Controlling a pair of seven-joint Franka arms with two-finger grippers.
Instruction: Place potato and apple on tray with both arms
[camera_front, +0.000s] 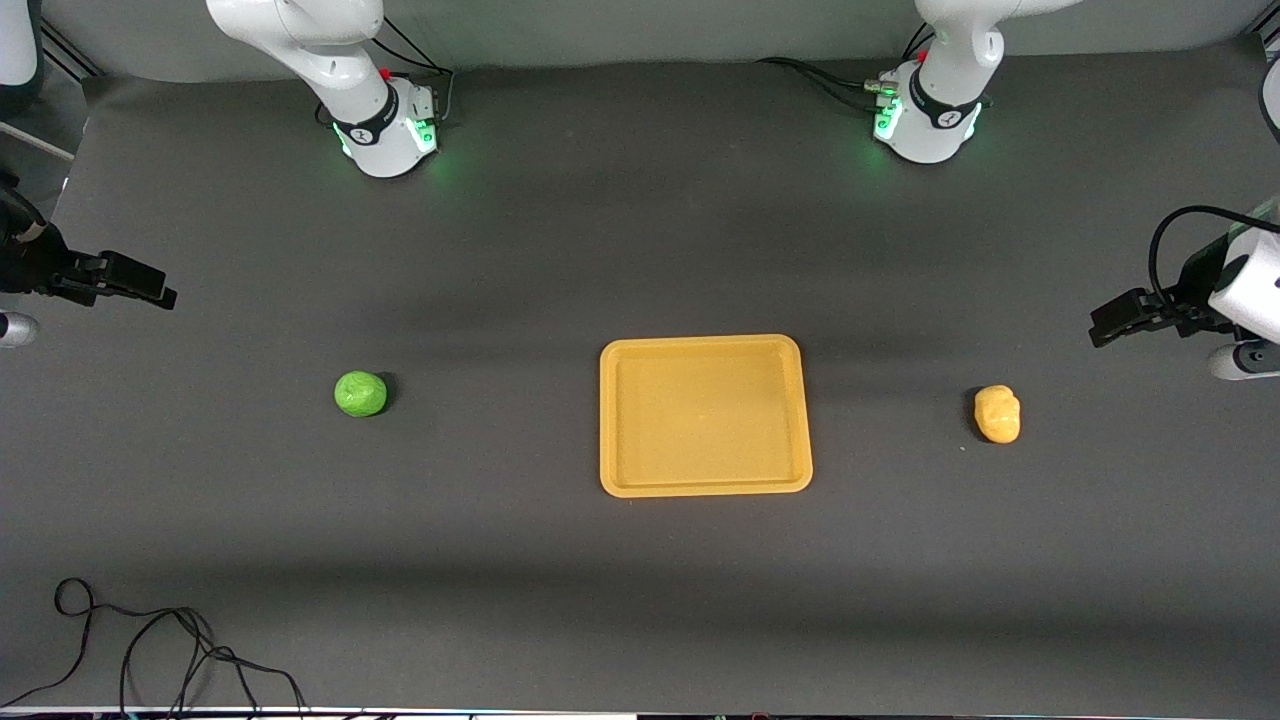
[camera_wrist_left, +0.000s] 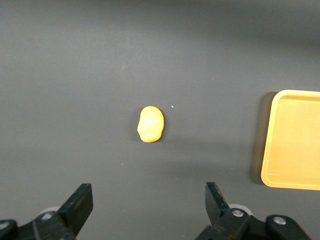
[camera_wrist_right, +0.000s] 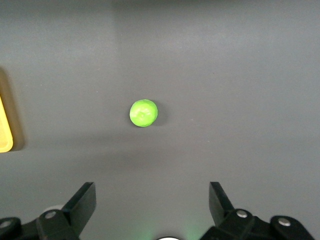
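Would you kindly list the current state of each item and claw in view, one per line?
Potato: lying on the table toward the left arm's end, not held.
Apple: sitting on the table toward the right arm's end, not held.
Tray: flat on the table between them, nothing in it.
Left claw: open, holding nothing, up over the table short of the potato.
Right claw: open, holding nothing, up over the table short of the apple.

Plain dark grey counter (camera_front: 640, 250), no pattern. Bright green apple (camera_front: 361, 393), yellow-orange potato (camera_front: 998, 414), tray (camera_front: 705, 490) of the same yellow-orange. Black left claw (camera_wrist_left: 149, 206) and right claw (camera_wrist_right: 152, 205) on white arms, bases lit green.
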